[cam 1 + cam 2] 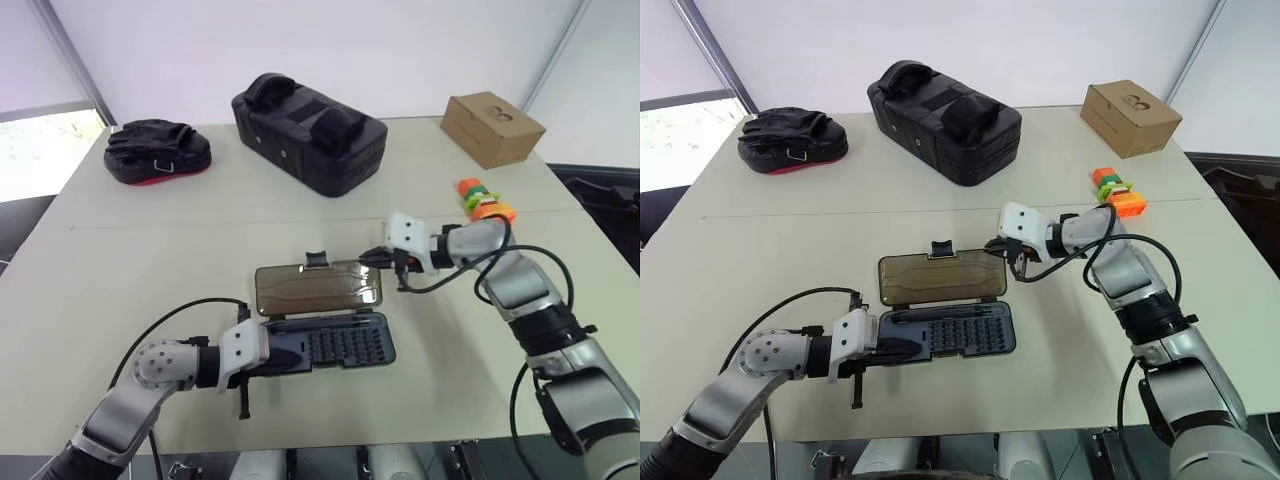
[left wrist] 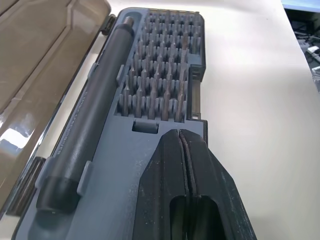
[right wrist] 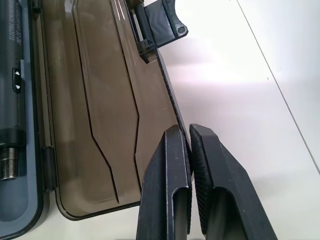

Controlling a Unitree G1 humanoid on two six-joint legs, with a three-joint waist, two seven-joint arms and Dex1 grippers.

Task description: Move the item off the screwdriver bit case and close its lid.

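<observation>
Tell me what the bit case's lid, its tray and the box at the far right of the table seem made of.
Lid: smoky brown translucent plastic, glossy; it carries bright reflections. Tray: grey-blue plastic, matte, likely moulded, given its formed slots for the bits. Box: brown cardboard by its look, matte, with folded edges.

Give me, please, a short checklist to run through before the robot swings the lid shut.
1. Nothing on the case: ok; the orange-green item lies on the table, apart from it.
2. Swing of the lid free: ok; it lies flat open.
3. Hold on it: ok; the right gripper pinches its edge.
4. Closing path clear: not ok; the left gripper, shut, lies over the case.
5. Seating of the screwdriver: ok; in its clips.
</observation>
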